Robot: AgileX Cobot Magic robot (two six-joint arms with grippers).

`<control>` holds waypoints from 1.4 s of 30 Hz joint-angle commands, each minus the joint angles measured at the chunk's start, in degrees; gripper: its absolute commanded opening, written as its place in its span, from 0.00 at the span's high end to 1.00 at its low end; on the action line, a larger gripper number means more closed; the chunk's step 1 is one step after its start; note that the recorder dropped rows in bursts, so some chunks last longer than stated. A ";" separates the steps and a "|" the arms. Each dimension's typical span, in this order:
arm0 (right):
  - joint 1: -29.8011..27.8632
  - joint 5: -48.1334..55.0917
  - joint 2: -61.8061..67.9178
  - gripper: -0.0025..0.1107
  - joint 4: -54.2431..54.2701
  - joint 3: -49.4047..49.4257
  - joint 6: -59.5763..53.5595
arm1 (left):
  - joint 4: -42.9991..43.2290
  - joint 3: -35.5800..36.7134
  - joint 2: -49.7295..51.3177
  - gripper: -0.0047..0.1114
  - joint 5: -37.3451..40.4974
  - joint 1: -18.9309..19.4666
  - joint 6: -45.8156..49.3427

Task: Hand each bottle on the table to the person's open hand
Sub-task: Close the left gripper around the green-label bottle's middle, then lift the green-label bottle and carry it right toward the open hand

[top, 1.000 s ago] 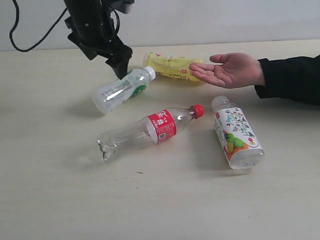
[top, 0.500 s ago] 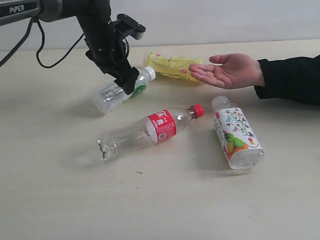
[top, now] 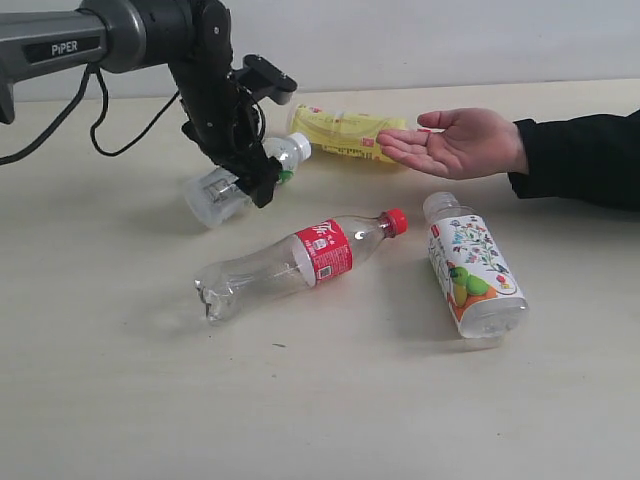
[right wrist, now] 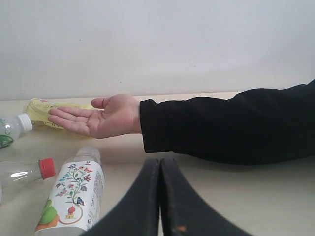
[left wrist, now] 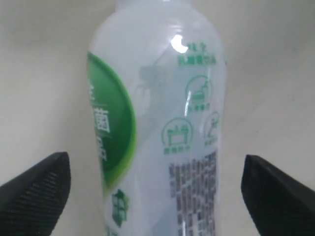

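Arm (top: 62, 47) reads "PiPER"; left tool (left wrist: 155, 195) straddles green-label btl (left wrist: 147, 98), small print (left wrist: 193, 191) blurred.

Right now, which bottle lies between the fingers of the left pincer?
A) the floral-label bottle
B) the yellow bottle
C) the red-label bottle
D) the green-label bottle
D: the left wrist view shows the green-label bottle between the two spread fingers of the left pincer.

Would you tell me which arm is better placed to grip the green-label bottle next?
Left. Its open claw straddles the green-label bottle, one finger on either side; the right claw is shut and away from it.
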 commanded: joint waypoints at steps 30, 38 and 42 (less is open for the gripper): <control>0.18 -0.31 -0.30 0.98 -0.42 0.29 -0.28 | -0.23 -0.12 1.55 0.95 1.72 -0.15 -2.59; 0.18 -0.31 -0.30 0.98 -0.42 0.29 -0.16 | 1.44 -0.12 -1.13 0.96 3.73 -0.36 -10.50; 0.18 -0.31 -0.30 0.98 -0.42 0.29 -0.32 | 4.50 -0.12 -4.60 0.96 5.93 -1.14 -18.89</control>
